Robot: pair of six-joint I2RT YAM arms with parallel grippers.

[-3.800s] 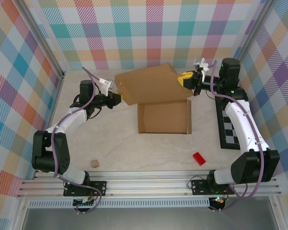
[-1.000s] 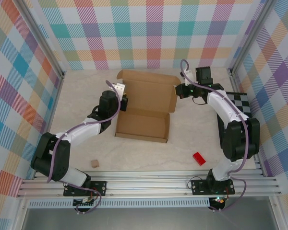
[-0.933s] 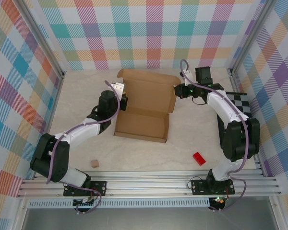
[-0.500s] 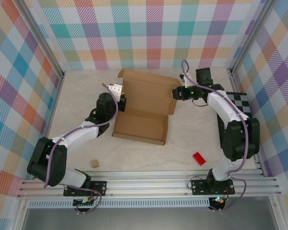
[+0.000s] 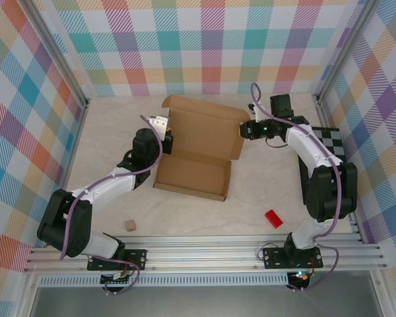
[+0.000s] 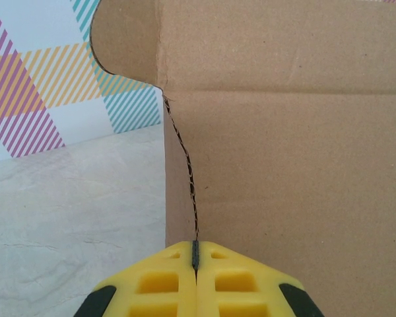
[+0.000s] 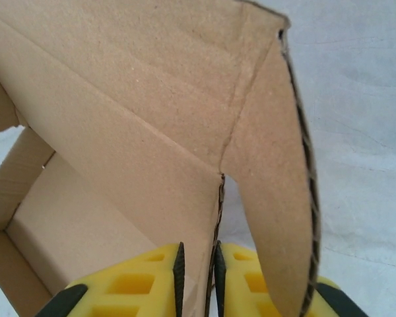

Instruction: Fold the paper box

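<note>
Step in hand, prob.: raising side walls w/ lid [image 5: 204,125] open. Left claw [image 6: 195,247] was pinched shut on the paper box [image 5: 193,173] wall edge, box stretching ahead of it. Right claw [image 7: 198,249] was closing on the opp. wall, corner flap [image 7: 277,165] just beside. Next: tuck flaps inward, then close lid. Tray looked bare inside.

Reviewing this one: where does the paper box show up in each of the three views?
Top external: the paper box lies open mid-table, between the two arms.
Left wrist: it takes the right and upper part, its cut edge running down into the left gripper.
Right wrist: its walls and a side flap span upper left and centre.
Shared landmark: the pale marbled table beside the box.
</note>
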